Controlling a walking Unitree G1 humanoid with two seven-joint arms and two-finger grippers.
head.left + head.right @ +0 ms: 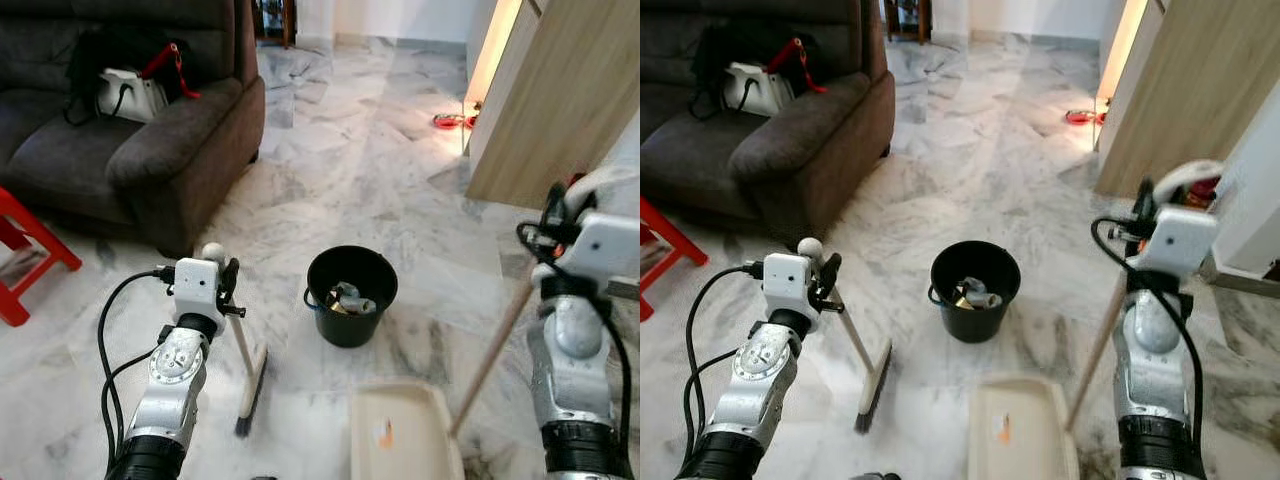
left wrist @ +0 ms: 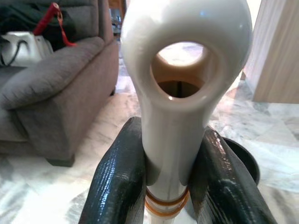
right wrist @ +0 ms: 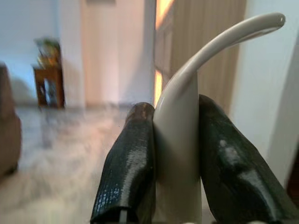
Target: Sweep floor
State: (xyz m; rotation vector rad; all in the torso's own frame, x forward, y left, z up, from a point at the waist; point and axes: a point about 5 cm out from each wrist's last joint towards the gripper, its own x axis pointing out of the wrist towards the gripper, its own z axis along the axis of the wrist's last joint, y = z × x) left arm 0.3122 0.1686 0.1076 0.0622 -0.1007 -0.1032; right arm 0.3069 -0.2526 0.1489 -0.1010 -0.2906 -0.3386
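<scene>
My left gripper (image 1: 229,287) is shut on the white handle of a small broom (image 1: 250,385), whose dark bristles rest on the marble floor to the left of the bucket. In the left wrist view both black fingers (image 2: 117,182) clamp the handle just below its hanging hole. My right gripper (image 3: 176,140) is shut on the curved top of a long-handled dustpan (image 1: 400,435). The cream pan lies flat on the floor at the lower middle, with a small orange sticker on it. A black bucket (image 1: 345,330) holding some rubbish stands between broom and pan, slightly farther away.
A dark grey sofa (image 1: 150,150) with a white bag (image 1: 130,95) on it fills the far left. A red stool (image 1: 25,250) stands at the left edge. A wooden cabinet (image 1: 560,90) rises at the right. A red object (image 1: 447,121) lies on the far floor.
</scene>
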